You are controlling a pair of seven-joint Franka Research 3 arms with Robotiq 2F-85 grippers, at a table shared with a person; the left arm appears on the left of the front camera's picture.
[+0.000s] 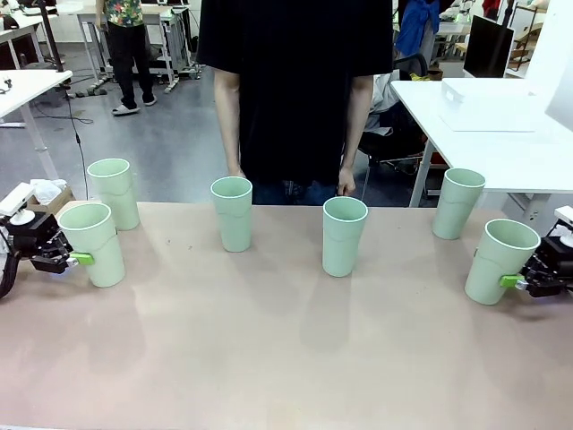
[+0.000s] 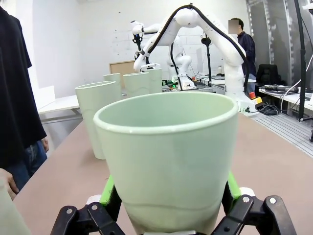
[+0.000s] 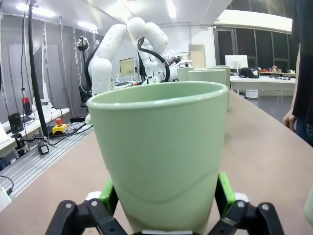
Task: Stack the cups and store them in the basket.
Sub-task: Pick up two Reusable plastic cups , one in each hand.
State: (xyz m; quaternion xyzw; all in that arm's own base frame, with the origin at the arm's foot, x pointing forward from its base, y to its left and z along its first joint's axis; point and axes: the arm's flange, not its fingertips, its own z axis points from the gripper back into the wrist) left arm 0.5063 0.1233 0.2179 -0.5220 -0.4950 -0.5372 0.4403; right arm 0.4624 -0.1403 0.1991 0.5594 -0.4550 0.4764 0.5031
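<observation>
Six cups stand upright and apart on the surface [image 1: 269, 358], in a loose row. None is nested in another.
- near-left cup [image 1: 94, 244]: between the fingers of the left pincer [image 2: 170, 192], green pads at both walls. Whether it is clamped or merely flanked cannot be told.
- near-right cup [image 1: 499, 261]: between the fingers of the right pincer [image 3: 167, 193], which is spread wide. It is judged bracketed, not squeezed, and rests on the surface.
- far-left cup [image 1: 115, 193]: just behind the near-left one.
- two middle cups [image 1: 233, 213], [image 1: 344, 236]: toward the far edge.
- far-right cup [image 1: 457, 203]: well apart from the near-right one.

Progress is judged at the very start. All stacking is left to do, and storing in the basket after it.

A person [image 1: 295, 90] in a black shirt stands at the far edge, hands [image 1: 346, 186] hanging just behind the middle cups. A reach there would pass close to them. The far-left cup crowds any lift of the near-left one. A white desk [image 1: 501, 134] stands behind on the right.
</observation>
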